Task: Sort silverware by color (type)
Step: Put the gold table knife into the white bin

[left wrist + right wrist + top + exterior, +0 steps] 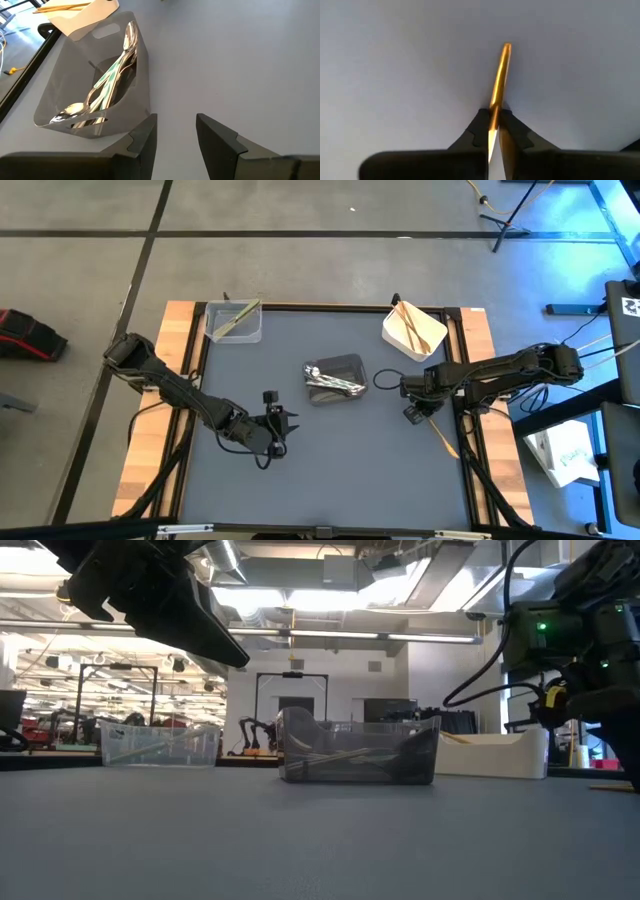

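Left arm reaches in from the worktop's left edge, its gripper (277, 423) poised well above the table near the middle with jaws apart. Right arm stretches in from the right side, its gripper (494, 131) angled down, jaws pinched on a tan utensil (499, 80), apparently a wooden handle.

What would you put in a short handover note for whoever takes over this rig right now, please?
Right gripper: shut on a tan wood-coloured utensil, at the table's right side.
Left gripper: open, empty, near the dark grey tub.
Done: silver utensils in the dark grey tub, pale green utensils in the clear tub, other tan utensils in the white tub.
Left: the held utensil probably goes to the white tub.
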### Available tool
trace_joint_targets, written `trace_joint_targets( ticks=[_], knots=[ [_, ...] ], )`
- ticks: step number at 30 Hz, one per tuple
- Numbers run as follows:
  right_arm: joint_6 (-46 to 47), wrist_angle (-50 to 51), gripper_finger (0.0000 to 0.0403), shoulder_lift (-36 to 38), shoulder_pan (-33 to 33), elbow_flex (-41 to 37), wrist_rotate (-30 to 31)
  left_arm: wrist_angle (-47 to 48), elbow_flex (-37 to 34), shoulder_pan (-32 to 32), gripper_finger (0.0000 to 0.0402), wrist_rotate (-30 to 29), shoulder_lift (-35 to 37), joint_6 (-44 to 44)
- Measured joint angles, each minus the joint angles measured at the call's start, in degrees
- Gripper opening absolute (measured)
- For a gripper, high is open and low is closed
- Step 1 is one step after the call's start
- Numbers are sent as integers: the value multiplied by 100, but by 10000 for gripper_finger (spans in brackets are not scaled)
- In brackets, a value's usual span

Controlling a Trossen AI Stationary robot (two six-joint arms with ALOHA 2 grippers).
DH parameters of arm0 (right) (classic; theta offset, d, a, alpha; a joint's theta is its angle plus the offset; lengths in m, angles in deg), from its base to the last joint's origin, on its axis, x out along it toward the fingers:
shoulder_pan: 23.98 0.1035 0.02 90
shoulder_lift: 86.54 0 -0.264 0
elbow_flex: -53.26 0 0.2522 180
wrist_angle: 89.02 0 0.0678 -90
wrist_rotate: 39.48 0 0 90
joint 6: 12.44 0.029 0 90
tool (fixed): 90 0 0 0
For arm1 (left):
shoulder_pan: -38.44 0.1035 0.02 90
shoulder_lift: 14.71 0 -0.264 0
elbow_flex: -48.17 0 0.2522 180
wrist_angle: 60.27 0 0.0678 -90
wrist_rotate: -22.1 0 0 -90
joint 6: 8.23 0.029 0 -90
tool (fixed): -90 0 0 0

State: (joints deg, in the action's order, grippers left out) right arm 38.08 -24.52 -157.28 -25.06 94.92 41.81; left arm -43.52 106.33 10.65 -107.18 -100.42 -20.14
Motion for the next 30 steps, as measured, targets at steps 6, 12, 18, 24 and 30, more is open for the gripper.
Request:
trace_joint_targets(
  ticks=[6, 12, 18, 24, 30],
  knots=[
    [-205, 81, 9, -13, 7, 161, 146, 0, 0, 0, 131, 0, 0, 0],
    [-625, 124, 4, 0, -7, 667, 628, -2, 0, 0, 131, -1, 0, 0],
    [-1075, 238, 6, 7, -4, 1321, 1181, 0, 0, 0, 131, 0, 0, 0],
    [-1721, 358, 7, 9, -7, 2181, 2182, -2, 0, 0, 131, -2, 0, 0],
    [-2492, 320, 7, 11, -282, 2956, 2896, 0, 0, 0, 131, 0, 0, 0]
  ],
)
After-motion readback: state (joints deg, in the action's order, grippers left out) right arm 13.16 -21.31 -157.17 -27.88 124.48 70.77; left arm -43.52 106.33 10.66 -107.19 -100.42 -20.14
